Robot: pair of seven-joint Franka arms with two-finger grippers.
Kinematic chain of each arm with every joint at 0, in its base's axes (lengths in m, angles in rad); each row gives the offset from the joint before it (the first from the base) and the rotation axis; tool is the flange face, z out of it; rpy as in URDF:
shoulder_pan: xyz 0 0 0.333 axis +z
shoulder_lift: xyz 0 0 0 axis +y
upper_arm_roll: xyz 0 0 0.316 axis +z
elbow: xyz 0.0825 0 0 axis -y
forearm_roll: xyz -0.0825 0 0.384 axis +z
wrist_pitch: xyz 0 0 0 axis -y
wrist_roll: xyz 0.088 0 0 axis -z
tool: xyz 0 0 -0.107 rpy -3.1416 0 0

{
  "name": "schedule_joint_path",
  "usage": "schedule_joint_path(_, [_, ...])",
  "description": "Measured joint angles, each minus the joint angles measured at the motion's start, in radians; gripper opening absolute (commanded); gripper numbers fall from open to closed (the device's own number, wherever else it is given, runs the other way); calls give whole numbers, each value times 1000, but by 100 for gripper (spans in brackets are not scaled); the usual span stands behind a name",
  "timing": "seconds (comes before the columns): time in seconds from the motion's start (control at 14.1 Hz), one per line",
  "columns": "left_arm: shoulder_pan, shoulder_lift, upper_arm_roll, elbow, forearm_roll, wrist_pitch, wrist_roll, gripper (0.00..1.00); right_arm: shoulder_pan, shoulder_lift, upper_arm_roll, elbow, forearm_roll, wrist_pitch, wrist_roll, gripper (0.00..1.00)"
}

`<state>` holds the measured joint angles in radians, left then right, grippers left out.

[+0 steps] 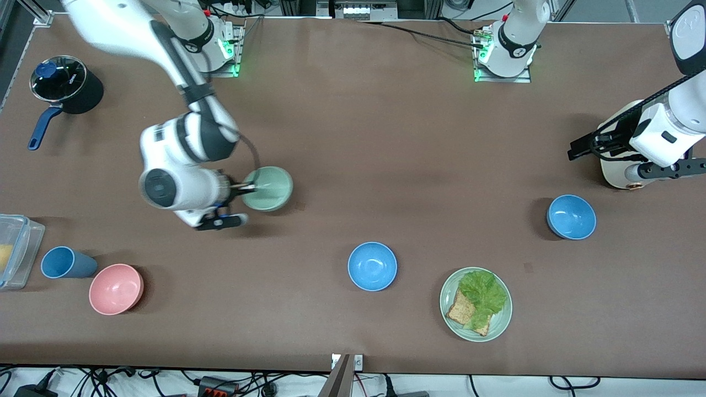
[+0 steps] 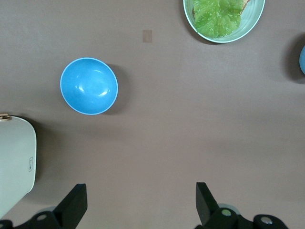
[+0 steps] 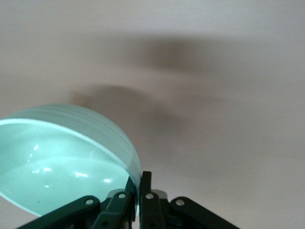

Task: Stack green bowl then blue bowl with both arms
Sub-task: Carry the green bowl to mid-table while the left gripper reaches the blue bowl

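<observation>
My right gripper (image 1: 242, 189) is shut on the rim of the pale green bowl (image 1: 268, 188) and holds it tilted, well above the table. The right wrist view shows its fingers (image 3: 145, 183) pinching the bowl's wall (image 3: 62, 157). Two look-alike blue bowls stand on the table: one (image 1: 372, 266) near the middle, one (image 1: 571, 216) toward the left arm's end. My left gripper (image 1: 583, 148) is open and empty in the air at the left arm's end, beside a cream-white object. The left wrist view shows its gripper (image 2: 140, 202) over bare table, with the blue bowls, the plate with lettuce and the cream-white object also in view.
A pale green plate (image 1: 499, 325) with toast and lettuce lies near the front edge. A pink bowl (image 1: 116, 288), blue cup (image 1: 66, 263) and clear container (image 1: 14, 251) sit at the right arm's end. A black pot (image 1: 66, 85) stands farther back. The cream-white object (image 1: 620, 168) stands under the left arm.
</observation>
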<state>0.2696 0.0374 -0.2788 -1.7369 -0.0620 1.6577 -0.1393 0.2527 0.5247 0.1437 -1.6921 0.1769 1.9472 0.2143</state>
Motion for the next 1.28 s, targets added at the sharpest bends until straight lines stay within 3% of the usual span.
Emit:
schedule_joint_path(0.28, [0, 1, 2, 0, 0, -3, 0, 100, 156, 80, 0, 77, 124, 5, 164, 0])
schedule_joint_path(0.5, [28, 35, 6, 1, 0, 0, 0, 100, 243, 132, 0, 110, 155, 5, 218, 0])
schedule_joint_path(0.99, [159, 299, 17, 49, 34, 157, 149, 100, 328, 197, 0, 116, 156, 59, 276, 0])
schedule_joint_path(1.07, [162, 324, 17, 48, 64, 177, 153, 100, 332, 205, -1, 116, 156, 59, 276, 39])
schedule_joint_path(1.14, [161, 342, 15, 47, 82, 197, 153, 100, 336, 210, -1, 116, 156, 59, 279, 99])
schedule_joint_path(1.28, [158, 361, 12, 26, 98, 240, 153, 100, 341, 213, -1, 121, 155, 64, 320, 100])
